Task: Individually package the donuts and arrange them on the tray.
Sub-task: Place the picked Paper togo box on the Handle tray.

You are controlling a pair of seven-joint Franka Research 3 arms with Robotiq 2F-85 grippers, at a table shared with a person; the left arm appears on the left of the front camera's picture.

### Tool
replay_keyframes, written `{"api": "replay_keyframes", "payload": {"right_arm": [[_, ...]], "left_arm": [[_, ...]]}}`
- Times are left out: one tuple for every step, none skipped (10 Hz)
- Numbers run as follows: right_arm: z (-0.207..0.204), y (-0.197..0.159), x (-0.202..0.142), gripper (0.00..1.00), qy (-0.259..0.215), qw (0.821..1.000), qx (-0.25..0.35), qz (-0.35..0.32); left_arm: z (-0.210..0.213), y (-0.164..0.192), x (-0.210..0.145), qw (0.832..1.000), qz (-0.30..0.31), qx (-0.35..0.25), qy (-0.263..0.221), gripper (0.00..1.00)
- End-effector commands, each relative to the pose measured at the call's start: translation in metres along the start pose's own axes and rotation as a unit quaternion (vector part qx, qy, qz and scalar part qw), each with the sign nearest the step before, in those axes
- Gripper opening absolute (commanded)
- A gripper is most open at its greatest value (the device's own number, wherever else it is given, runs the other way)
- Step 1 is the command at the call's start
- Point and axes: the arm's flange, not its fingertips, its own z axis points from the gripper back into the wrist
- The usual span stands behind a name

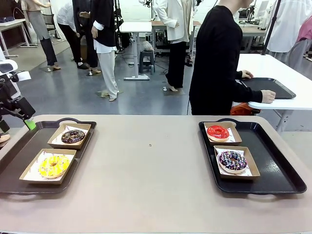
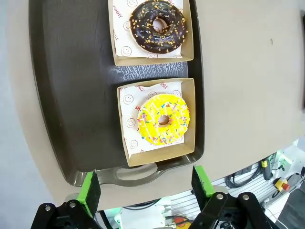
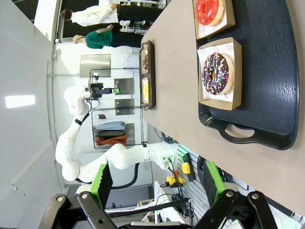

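Observation:
On the left dark tray sit two cardboard boxes: a dark donut with orange bits at the back, a yellow sprinkled donut in front. The right tray holds a red-glazed donut and a dark donut with coloured sprinkles, each in a box. My left gripper hangs open high over the left tray's near handle, holding nothing. My right gripper is open and empty, off the table's near edge by the right tray's handle.
A person in black stands beyond the far edge, hands on another table with a dark tray. The tan tabletop lies bare between the two trays. Other people stand farther back in the room.

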Motion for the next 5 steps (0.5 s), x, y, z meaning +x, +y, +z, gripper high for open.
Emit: {"api": "replay_keyframes", "payload": {"right_arm": [[0.0005, 0.0037, -0.0012, 1.0, -0.002, 1.0, 0.003, -0.002], [0.0005, 0.0037, -0.0012, 1.0, -0.002, 1.0, 0.003, -0.002], [0.0005, 0.0037, -0.0012, 1.0, -0.002, 1.0, 0.003, -0.002], [0.0005, 0.0037, -0.0012, 1.0, -0.002, 1.0, 0.003, -0.002], [0.0005, 0.0037, -0.0012, 1.0, -0.002, 1.0, 0.003, -0.002]], "left_arm": [[-0.0009, -0.0001, 0.0004, 1.0, -0.002, -0.001, 0.0, 1.0], [-0.0009, -0.0001, 0.0004, 1.0, -0.002, -0.001, 0.0, 1.0], [-0.0009, -0.0001, 0.0004, 1.0, -0.002, -0.001, 0.0, 1.0], [-0.0009, -0.0001, 0.0004, 1.0, -0.002, -0.001, 0.0, 1.0], [-0.0009, -0.0001, 0.0004, 1.0, -0.002, -0.001, 0.0, 1.0]]}}
